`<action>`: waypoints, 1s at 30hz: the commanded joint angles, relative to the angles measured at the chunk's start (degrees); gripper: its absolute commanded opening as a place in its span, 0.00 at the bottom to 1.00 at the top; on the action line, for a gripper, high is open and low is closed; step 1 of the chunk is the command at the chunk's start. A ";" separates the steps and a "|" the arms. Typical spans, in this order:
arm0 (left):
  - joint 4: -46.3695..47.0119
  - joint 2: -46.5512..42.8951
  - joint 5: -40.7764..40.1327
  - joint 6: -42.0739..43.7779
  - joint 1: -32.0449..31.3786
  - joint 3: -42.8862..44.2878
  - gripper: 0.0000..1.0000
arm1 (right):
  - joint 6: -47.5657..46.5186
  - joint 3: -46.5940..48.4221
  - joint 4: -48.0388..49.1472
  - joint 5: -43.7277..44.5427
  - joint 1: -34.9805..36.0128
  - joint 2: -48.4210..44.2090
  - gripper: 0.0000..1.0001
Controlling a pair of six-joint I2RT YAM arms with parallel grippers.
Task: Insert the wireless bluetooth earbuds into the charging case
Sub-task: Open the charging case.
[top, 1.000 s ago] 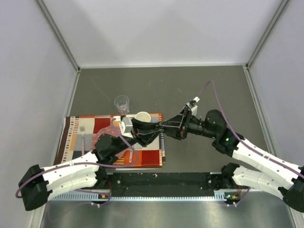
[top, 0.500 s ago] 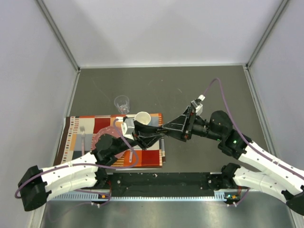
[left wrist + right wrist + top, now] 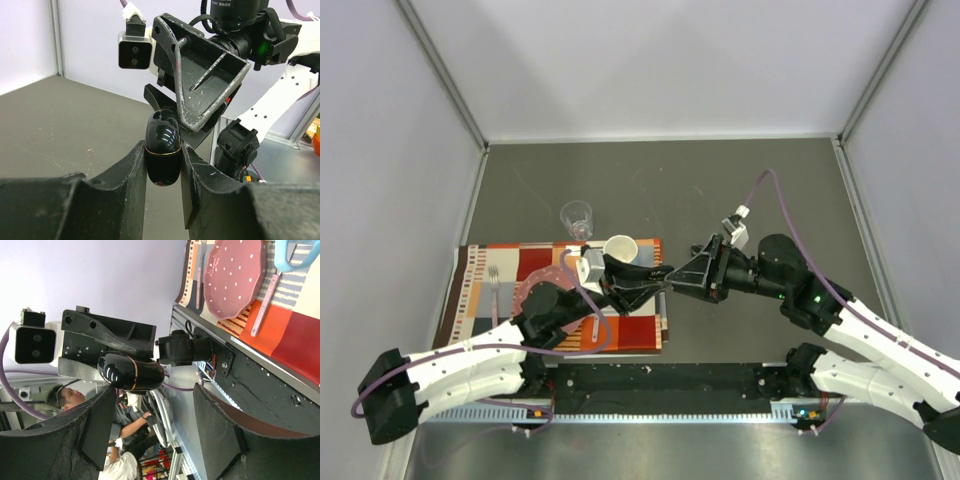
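Currently we are clamping the left gripper (image 3: 163, 152) tight on the black charging case (image 3: 162, 142). Its long axis is running along our fingers, rounded end pointing right toward the right gripper (image 3: 155, 390), which is gaping empty just beside it. We are hovering over the striped placemat's (image 3: 630, 328) right edge, with the grey table (image 3: 720, 190) and white walls lying beyond.

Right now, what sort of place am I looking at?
Probably a robot test booth: plain white wall panels enclose a grey table, two robot arms are bolted at its near edge, and a placemat, mug and glass look staged.
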 commanded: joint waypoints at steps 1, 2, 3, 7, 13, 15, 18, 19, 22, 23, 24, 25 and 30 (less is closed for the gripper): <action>2.76 -1.00 1.73 -0.25 -0.20 2.42 0.00 | -1.65 3.09 -2.19 2.26 0.62 -0.12 0.62; 2.93 -1.09 2.08 -0.16 -0.20 2.42 0.00 | -1.56 3.09 -2.71 2.61 0.62 -0.03 0.62; 3.02 -1.18 2.35 -0.16 -0.20 2.42 0.00 | -1.30 3.09 -2.98 2.96 0.62 0.05 0.62; 3.81 -1.44 4.72 0.28 -0.20 2.25 0.00 | -0.16 3.18 -2.98 4.36 0.71 0.41 0.62; 4.25 -2.58 7.18 1.07 -0.20 1.37 0.00 | 1.43 3.79 -1.93 6.04 0.62 0.49 0.64; 4.25 -3.02 7.62 1.15 -0.20 0.93 0.00 | 2.39 3.79 -1.14 5.87 0.54 0.67 0.64; 4.16 -3.46 7.71 1.16 -0.20 0.41 0.00 | 3.44 3.79 1.14 4.73 0.45 1.63 0.64; 4.08 -3.64 7.97 1.07 -0.20 0.32 0.00 | 3.62 3.79 2.02 4.29 0.53 1.81 0.64; 3.64 -3.99 8.06 1.07 -0.20 0.14 0.00 | 4.24 3.62 3.08 3.49 0.45 2.60 0.64; 3.37 -4.34 7.80 0.98 -0.20 0.05 0.00 | 4.41 3.62 3.52 3.32 0.45 2.69 0.64; 3.37 -4.25 7.71 1.07 -0.20 -0.12 0.00 | 4.76 3.35 3.96 3.23 0.45 2.78 0.64; 3.37 -4.51 7.62 1.07 -0.20 -0.30 0.00 | 4.85 3.27 4.22 2.97 0.45 2.95 0.64; 1.97 -5.39 5.08 1.24 -0.20 -0.83 0.00 | 5.29 2.21 8.16 2.00 0.45 2.43 0.68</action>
